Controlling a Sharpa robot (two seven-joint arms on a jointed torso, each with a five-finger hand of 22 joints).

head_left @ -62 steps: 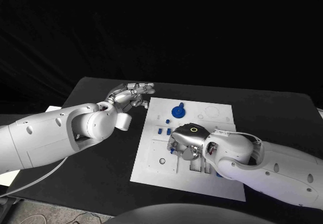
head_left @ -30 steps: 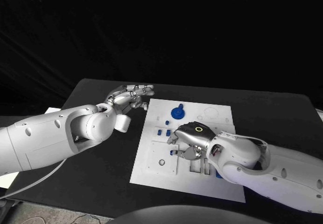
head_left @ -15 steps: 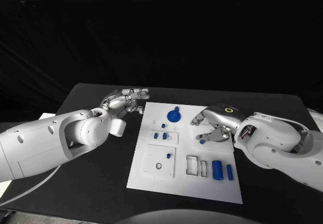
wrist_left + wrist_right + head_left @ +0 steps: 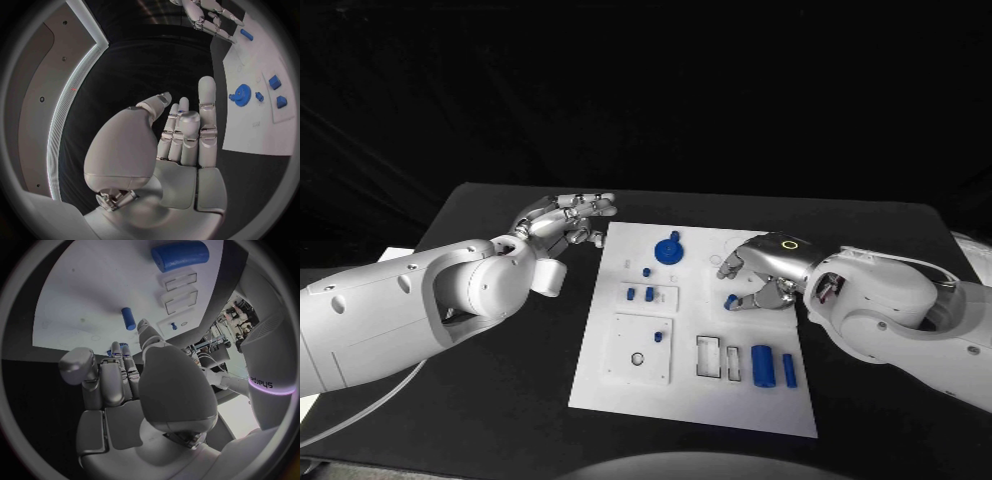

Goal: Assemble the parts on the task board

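Task board [image 4: 678, 385], white plate, lies mid-table on the black table [image 4: 473, 400], between the two arms. Count w/ me from the head view: you've got 1 blue gear [image 4: 671, 249] w/ a knob near the board's far edge, 1 tiny blue peg [image 4: 648, 271] just below it, 2 small blue blocks [image 4: 639, 294] side by side in the square panel on the board's left half, 1 small blue cylinder [image 4: 731, 300] lying loose about mid-board right by the right hand's fingertips, 1 fat blue cylinder [image 4: 763, 365] and 1 thin blue bar [image 4: 790, 370] side by side near the board's right edge, closer to you. Also 2 rectangular slots [image 4: 720, 357] just left of the fat cylinder, 1 oval hole [image 4: 638, 358] in the lower left panel, 1 faint ring outline near the far right corner.

Left hand [image 4: 568, 222]: hovers off the board's far left corner, over bare table; fingers straight, held near each other, nothing in them — released, per left wrist view [image 4: 181, 135].

Right hand [image 4: 764, 272]: over the board's right side, fingers bent down toward the plate. Right wrist view [image 4: 125, 375] shows fingers loosely curled; the small blue cylinder lies on the board right at the thumb's tip. Hand grasps nothing.
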